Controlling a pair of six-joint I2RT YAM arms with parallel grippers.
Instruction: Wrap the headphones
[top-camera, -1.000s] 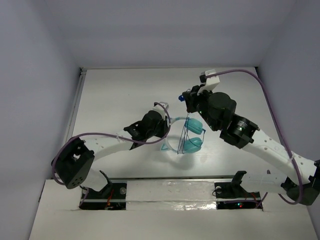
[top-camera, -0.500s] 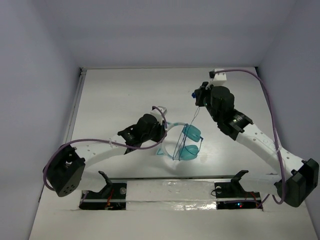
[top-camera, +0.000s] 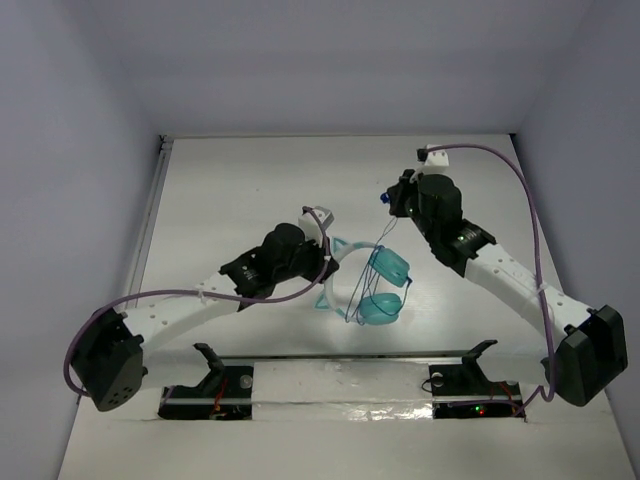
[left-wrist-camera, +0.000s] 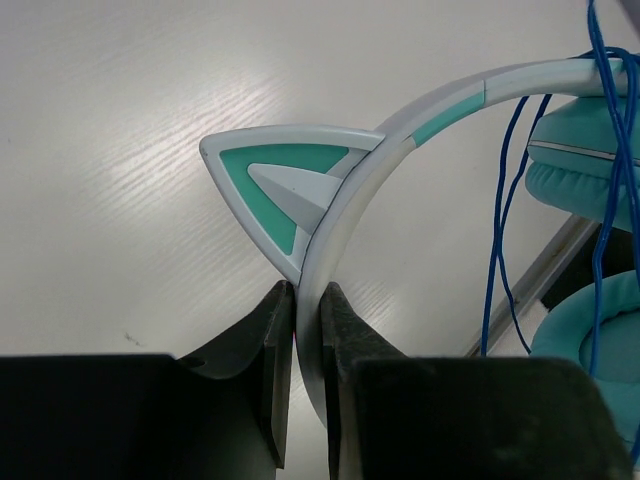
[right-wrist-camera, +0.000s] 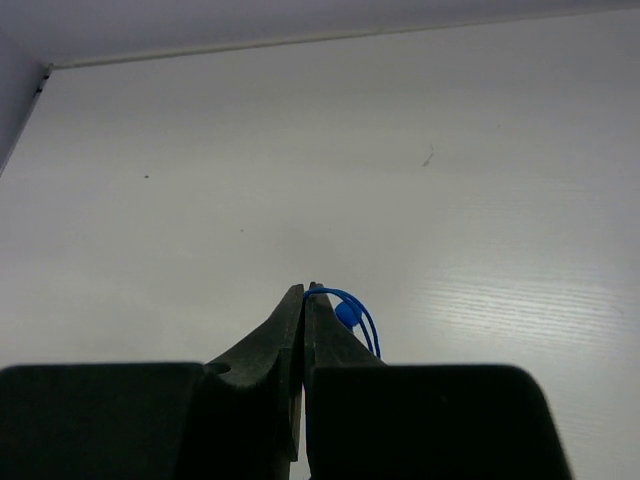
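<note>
Showing the white counter (top-camera: 230, 180) from above, with both arms reaching in from its near edge toward the middle.

The left arm (top-camera: 200, 295) crosses from the near-left corner. The right arm (top-camera: 500, 270) crosses from the near-right corner and reaches further toward the far edge.

The headphones (top-camera: 380, 290) sit between them at mid-counter, a little toward the near edge. The two teal cups (top-camera: 388, 265) are stacked close together, and the pale headband (left-wrist-camera: 340, 220) arcs off toward the left edge. Whether the cups rest on the counter or hang clear cannot be told.

The left hand (left-wrist-camera: 305, 300) is clamped on the headband just below a teal ear-shaped tab (left-wrist-camera: 280, 185), with a finger on each face of the band.

Several blue turns of the cord (left-wrist-camera: 500, 250) already lie across the cups. One strand (top-camera: 385, 235) rises toward the far edge to the right hand (right-wrist-camera: 304, 295), whose fingers are pressed together on a small loop of cord (right-wrist-camera: 355, 310) near its end.

Key relation: the headphones lie to the near side of the right hand, and the free strand's long axis runs far-to-near. The left hand is the nearer one and serves as the anchor. The next turn therefore probably falls to the right hand, which would circle the cups while keeping the strand taut.
</note>
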